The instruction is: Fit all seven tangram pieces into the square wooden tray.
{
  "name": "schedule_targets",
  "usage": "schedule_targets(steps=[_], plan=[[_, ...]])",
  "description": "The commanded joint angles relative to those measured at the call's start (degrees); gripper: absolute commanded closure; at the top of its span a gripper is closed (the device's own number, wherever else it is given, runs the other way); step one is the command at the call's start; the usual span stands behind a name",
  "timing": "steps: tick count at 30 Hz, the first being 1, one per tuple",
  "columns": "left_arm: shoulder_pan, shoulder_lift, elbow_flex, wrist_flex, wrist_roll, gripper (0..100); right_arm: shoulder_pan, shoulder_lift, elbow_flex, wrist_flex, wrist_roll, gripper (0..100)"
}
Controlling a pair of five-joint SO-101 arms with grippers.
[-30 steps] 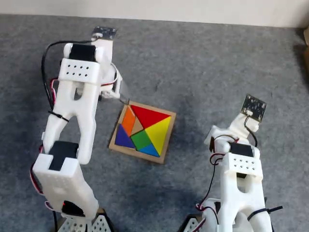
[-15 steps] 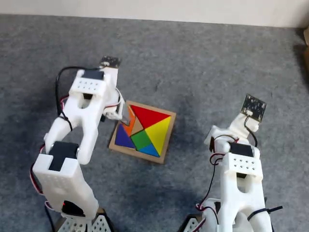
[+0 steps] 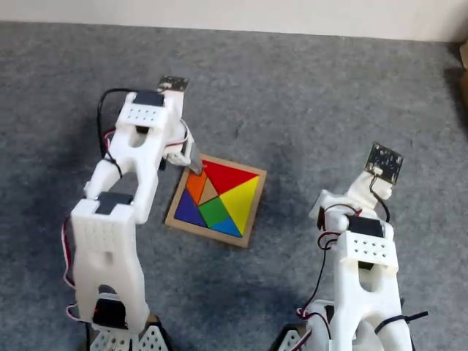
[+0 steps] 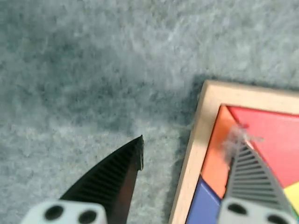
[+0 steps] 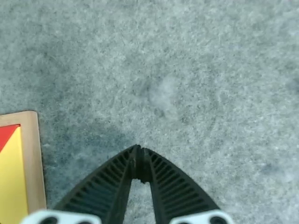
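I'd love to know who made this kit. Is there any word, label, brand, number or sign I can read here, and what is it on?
No text can be read.
The tangram pieces and the wooden tray are plain.
The white arms show no legible marking.
The small boards at the wrists are too small to make out.
The grey mat bears no print.

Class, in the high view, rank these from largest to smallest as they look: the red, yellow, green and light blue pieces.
1. red piece and yellow piece, tied: they look alike.
2. green piece.
3. light blue piece.
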Motion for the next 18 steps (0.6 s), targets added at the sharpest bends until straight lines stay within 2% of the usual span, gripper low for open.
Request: schedule_targets(steps=[1, 11, 13, 18], plan=[[1.6, 2.8, -9.2, 5.1, 0.0, 72, -0.7, -1.9, -0.1, -1.0, -0.2, 99.5], [1.7, 2.6, -27.9, 19.2, 2.8, 72, -0.7, -1.9, 0.0, -1.0, -0.2, 99.5], [1.7, 1.2, -28.4, 19.2, 2.8, 74, -0.7, -1.9, 0.0, -1.0, -0.2, 99.5], [3.5, -8.5, -22.7, 19.2, 2.4, 86, -0.7, -1.9, 0.0, -1.0, -0.2, 99.5]])
